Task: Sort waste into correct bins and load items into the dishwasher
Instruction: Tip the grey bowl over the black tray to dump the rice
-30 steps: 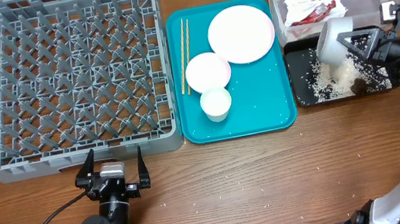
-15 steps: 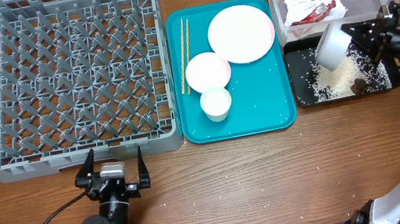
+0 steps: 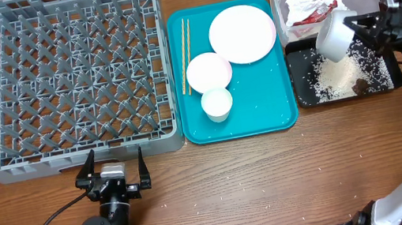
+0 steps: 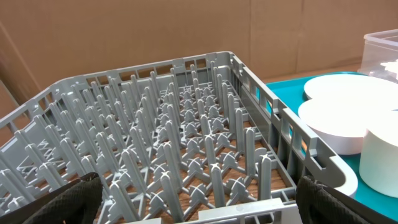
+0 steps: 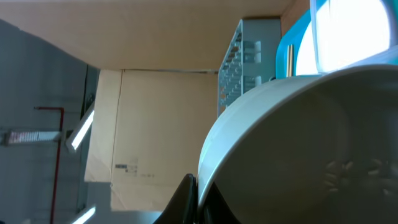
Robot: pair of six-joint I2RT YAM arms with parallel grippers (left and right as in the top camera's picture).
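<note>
Right claw [image 3: 357, 31] pinching tilted bowl [image 3: 333, 37], above tray [image 3: 297, 56]

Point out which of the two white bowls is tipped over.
The bowl held by the right gripper is tilted, its mouth angled down over the black tray. The other bowl sits upright on the teal tray.
</note>
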